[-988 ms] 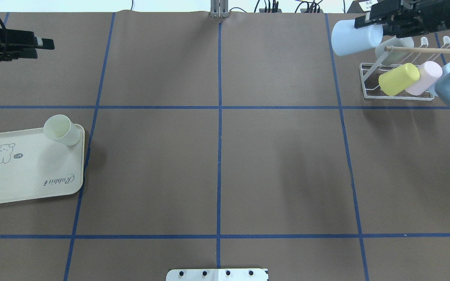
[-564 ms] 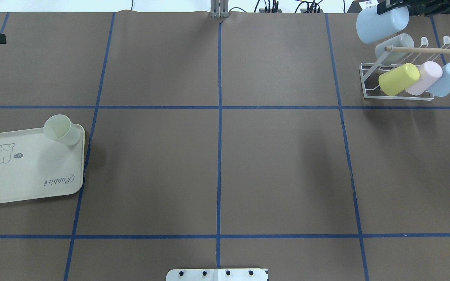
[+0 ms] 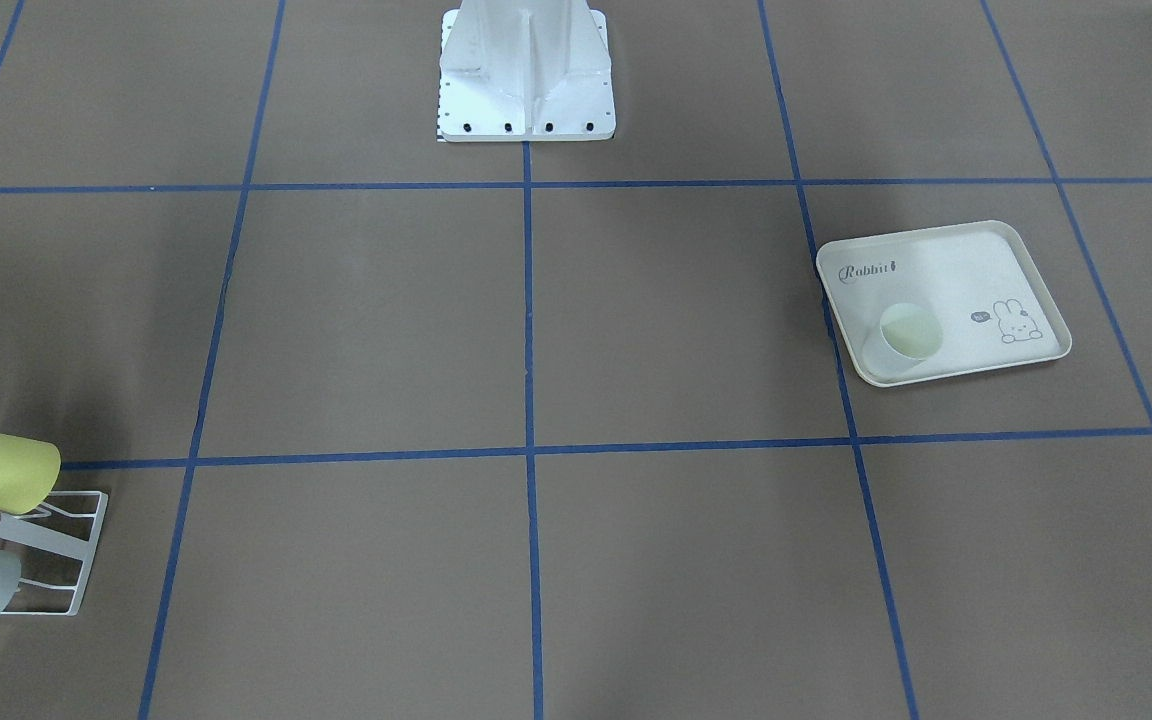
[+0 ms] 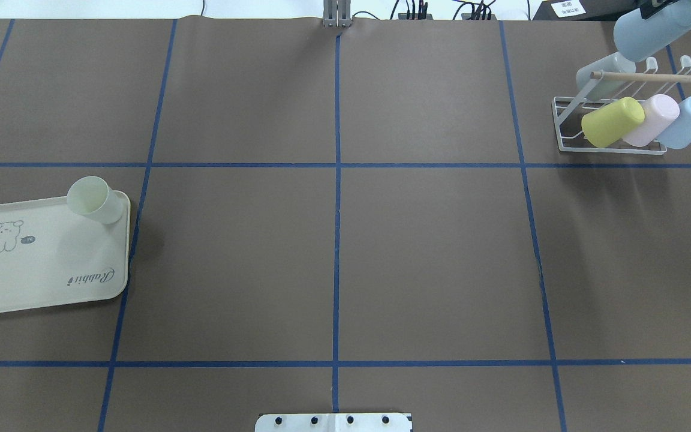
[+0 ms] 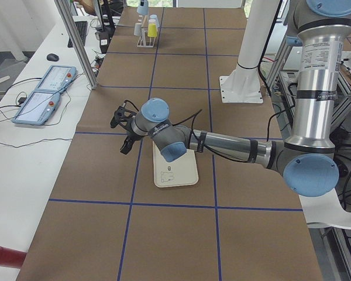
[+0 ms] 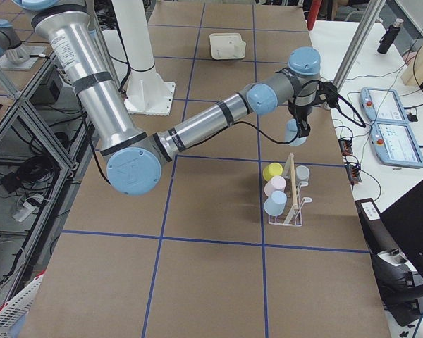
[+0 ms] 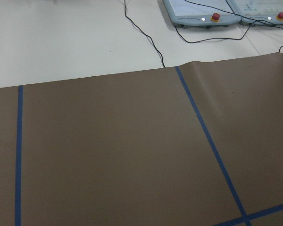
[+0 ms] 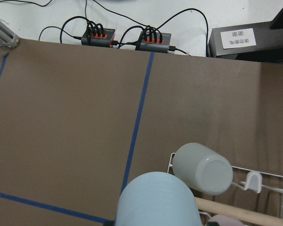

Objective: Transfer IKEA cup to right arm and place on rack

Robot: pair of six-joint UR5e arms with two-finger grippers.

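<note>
The IKEA cup (image 4: 654,29) is pale blue and hangs tilted in the air just behind the rack (image 4: 559,123), over its far right end. My right gripper (image 4: 652,11) is shut on it at the view's top edge. In the right wrist view the cup (image 8: 155,200) fills the bottom, with the rack's wooden dowel (image 8: 236,211) just under it. The white wire rack holds a grey-white cup (image 4: 603,75), a yellow cup (image 4: 612,122), a pink cup (image 4: 651,120) and a light blue cup (image 4: 687,122). My left gripper (image 5: 124,126) hovers beyond the tray; it is wide open.
A cream rabbit-print tray (image 4: 45,270) lies at the table's left, with a cream cup (image 4: 95,199) upright on its far corner. The robot's white base (image 3: 526,70) stands at the near edge. Power strips (image 8: 127,36) and cables lie beyond the table's far edge.
My right gripper has carried the pale blue cup to the right and further back, to over the rack's far end. The left gripper has drawn away to the left, out of the overhead view.
</note>
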